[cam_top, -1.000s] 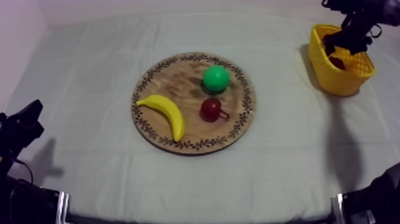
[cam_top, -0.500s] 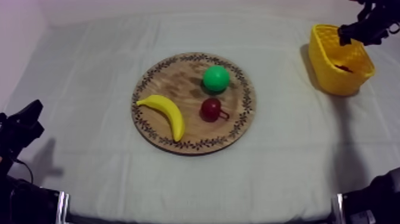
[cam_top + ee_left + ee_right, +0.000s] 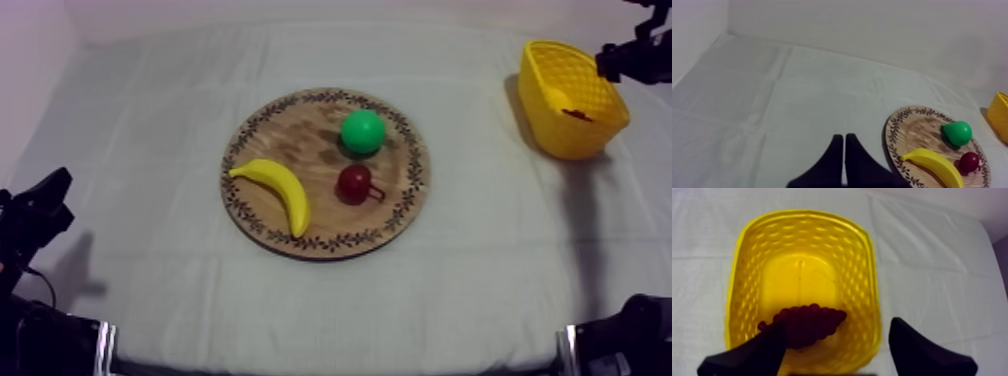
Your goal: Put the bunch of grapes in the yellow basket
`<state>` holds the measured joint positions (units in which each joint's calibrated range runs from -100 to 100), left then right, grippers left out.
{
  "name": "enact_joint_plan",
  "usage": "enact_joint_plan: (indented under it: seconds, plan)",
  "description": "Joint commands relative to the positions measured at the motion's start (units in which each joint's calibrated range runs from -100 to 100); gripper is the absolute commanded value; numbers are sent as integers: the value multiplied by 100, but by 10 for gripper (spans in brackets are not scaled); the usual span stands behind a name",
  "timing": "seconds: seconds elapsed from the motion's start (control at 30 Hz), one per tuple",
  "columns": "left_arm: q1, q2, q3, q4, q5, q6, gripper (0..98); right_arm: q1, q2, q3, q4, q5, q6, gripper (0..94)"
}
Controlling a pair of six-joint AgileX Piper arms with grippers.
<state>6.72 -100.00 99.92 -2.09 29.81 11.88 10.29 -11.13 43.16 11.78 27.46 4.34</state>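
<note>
The dark red bunch of grapes [image 3: 807, 323] lies on the floor of the yellow basket [image 3: 867, 263], a dark patch [image 3: 576, 114] inside the basket [image 3: 560, 135] in the top view. My right gripper [image 3: 837, 328] hangs open above the basket with nothing between its fingers [image 3: 922, 353]; from above it [image 3: 625, 60] sits just past the basket's far right rim. My left gripper [image 3: 844, 150] is shut on nothing, raised above the table's left side [image 3: 45, 205].
The round wooden board [image 3: 300, 150] at the table's middle carries a banana [image 3: 278, 192], a green pear [image 3: 363, 131] and a small red fruit [image 3: 354, 184]. Bare cloth lies between board and basket.
My right gripper has lifted out of the basket and drawn back to the right, leaving the grapes inside. The left arm has not moved.
</note>
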Motion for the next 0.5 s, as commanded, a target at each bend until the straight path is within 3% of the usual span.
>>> enact_joint_plan:
  seconds: [0.0,0.47]
  plan:
    - [-3,0,-3,2,2,1,1,-25,-703,763,64,-157,-82,562]
    - [-3,0,-3,2,2,1,1,-172,-3016,2959,176,-615,-198,453]
